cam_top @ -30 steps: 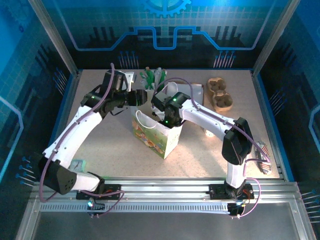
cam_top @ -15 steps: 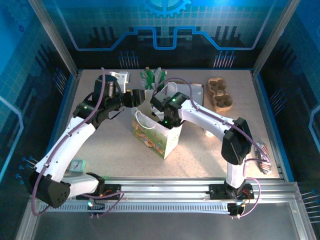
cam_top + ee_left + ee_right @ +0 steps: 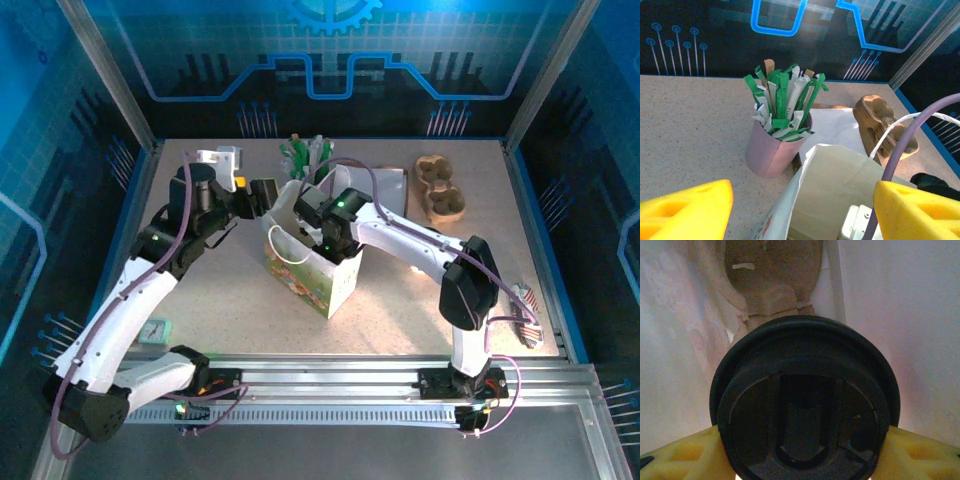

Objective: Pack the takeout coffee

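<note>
left gripper [image 3: 264,191] has just backed off the paper bag [image 3: 322,288] rim, jaws wide and empty. right gripper [image 3: 800,460] is down inside the bag, clamped around the takeout coffee [image 3: 802,405], black lid facing up. the coffee's in, so letting go looks like the next call.

We see a speckled beige table [image 3: 230,300]. A white printed paper bag [image 3: 310,275] stands near its middle. At the far side stands a pink cup of green-and-white sticks [image 3: 771,155], with a flat white sheet [image 3: 392,183] to its right and a brown cardboard cup carrier [image 3: 443,190] farther right. A small teal item [image 3: 155,330] lies near left and a striped packet [image 3: 527,298] near right.
</note>
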{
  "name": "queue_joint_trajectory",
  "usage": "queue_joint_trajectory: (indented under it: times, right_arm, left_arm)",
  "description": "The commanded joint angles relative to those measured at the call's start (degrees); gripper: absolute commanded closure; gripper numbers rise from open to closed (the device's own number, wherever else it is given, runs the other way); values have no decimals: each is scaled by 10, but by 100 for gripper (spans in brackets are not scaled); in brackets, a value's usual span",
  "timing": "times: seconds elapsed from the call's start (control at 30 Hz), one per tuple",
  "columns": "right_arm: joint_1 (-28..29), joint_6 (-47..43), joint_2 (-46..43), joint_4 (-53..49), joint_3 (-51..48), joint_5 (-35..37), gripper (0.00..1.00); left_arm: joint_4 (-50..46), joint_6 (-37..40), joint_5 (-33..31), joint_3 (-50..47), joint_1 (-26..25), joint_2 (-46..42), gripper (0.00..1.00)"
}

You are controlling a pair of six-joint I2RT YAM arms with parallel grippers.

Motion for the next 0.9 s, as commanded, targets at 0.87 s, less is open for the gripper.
queue_joint_trajectory:
  times: [0.87]
  right_arm:
    - [33,9,89,-16,-45,-12,30]
  left_arm:
    - [27,1,-22,-16,5,-22,24]
